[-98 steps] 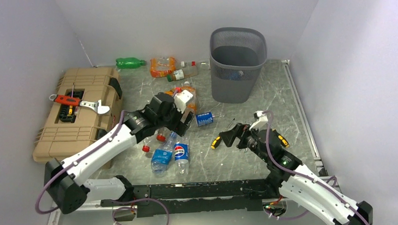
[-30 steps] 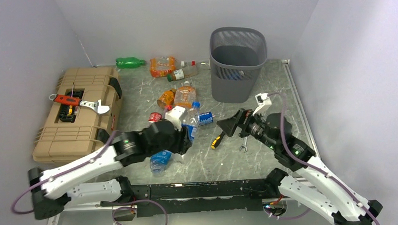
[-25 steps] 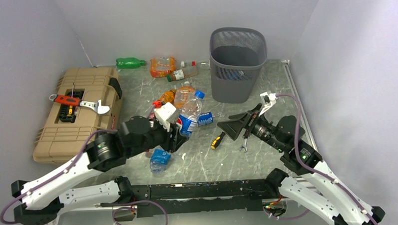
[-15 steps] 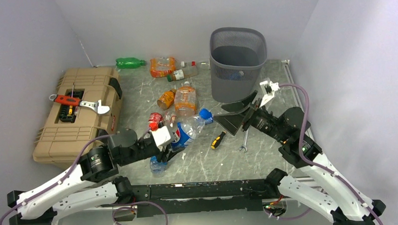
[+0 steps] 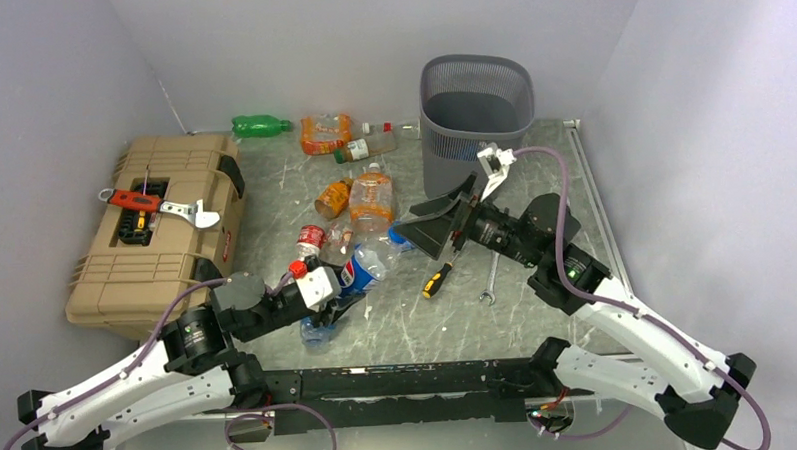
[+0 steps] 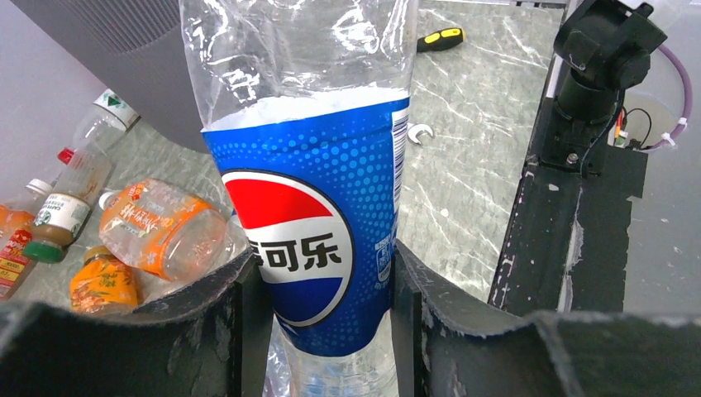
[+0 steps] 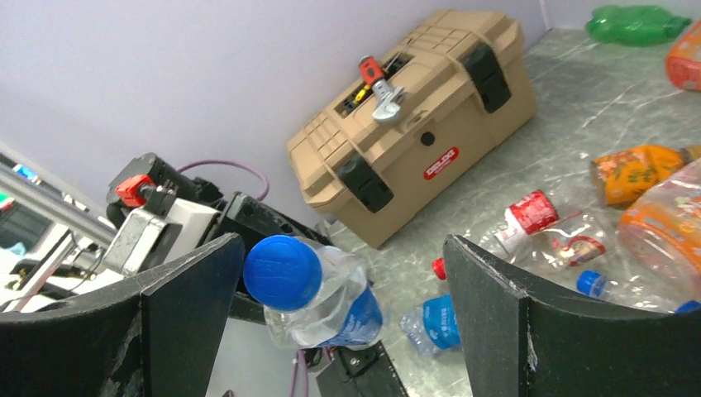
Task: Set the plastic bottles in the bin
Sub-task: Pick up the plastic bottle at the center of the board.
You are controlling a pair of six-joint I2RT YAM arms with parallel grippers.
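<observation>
My left gripper is shut on a clear Pepsi bottle with a blue label, and holds it off the table. The bottle's blue cap points at my right gripper. That gripper is open, and the cap end lies between its jaws, close to the left finger. From above, the left gripper is at front centre and the right gripper just beyond it. The dark grey mesh bin stands at the back right. More bottles lie on the table: green, orange-tinted, red-labelled and blue-labelled.
A tan toolbox with a red-handled wrench on its lid fills the left side. A black-and-yellow screwdriver and a small spanner lie in front of the bin. An orange-labelled bottle sits by the back wall.
My left gripper came toward the front, gripped the Pepsi bottle and lifted it. My right gripper swung left, away from the bin, and its open jaws now stand around the bottle's cap end.
</observation>
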